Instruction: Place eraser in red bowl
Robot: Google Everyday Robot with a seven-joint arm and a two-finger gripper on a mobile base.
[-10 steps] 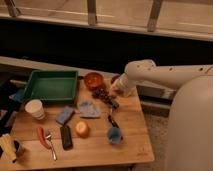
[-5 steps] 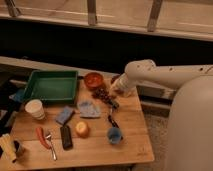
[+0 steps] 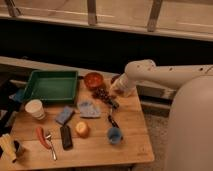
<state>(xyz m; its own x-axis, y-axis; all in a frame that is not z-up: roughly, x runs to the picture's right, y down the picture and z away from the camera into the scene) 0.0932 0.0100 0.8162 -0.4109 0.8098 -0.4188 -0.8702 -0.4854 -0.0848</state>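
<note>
The eraser (image 3: 66, 136) is a dark flat block lying on the wooden table (image 3: 95, 150) near its front left, between a fork and an orange fruit. The red bowl (image 3: 93, 80) stands at the table's back edge, just right of the green tray. My white arm reaches in from the right and bends down over the back right of the table. The gripper (image 3: 121, 89) hangs well above the table just right of and in front of the red bowl, far from the eraser. I see nothing held in it.
A green tray (image 3: 50, 86) fills the back left. A white cup (image 3: 35, 108), blue-grey sponge (image 3: 64, 115), blue cloth (image 3: 89, 108), orange fruit (image 3: 82, 129), blue cup (image 3: 115, 135), fork (image 3: 50, 145) and red-handled tool (image 3: 41, 137) are spread over the table.
</note>
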